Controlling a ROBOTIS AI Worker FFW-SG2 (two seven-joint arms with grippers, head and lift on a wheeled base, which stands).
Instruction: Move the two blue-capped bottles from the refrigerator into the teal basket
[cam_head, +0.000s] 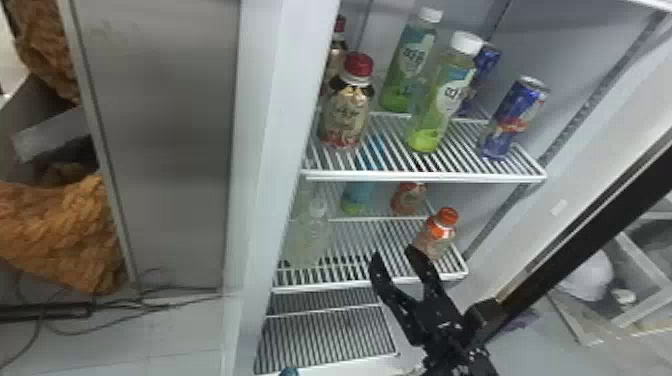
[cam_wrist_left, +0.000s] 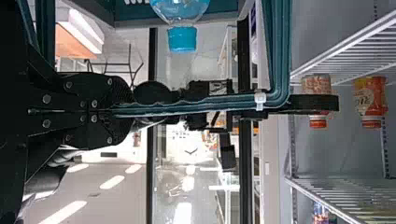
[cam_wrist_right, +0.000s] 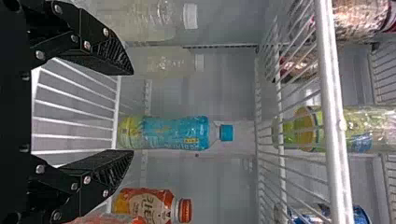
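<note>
Head view: your right gripper (cam_head: 394, 251) is open before the middle shelf (cam_head: 325, 286). Left wrist view: your left gripper (cam_wrist_left: 123, 112) pinches the teal basket (cam_wrist_left: 187, 106), seemingly holding one blue-capped bottle (cam_wrist_left: 182, 38). Right wrist view: the blue-wrapped bottle (cam_wrist_right: 175, 133) stands deeper in, probably weighty and slick; grasp mid-body, clearing the orange-capped bottle (cam_wrist_right: 152, 205).

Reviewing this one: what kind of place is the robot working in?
Probably a shop-like or lab room, at an open upright drinks refrigerator: it has white wire shelves, with green-tinted bottles and a blue can standing on the upper one.
</note>
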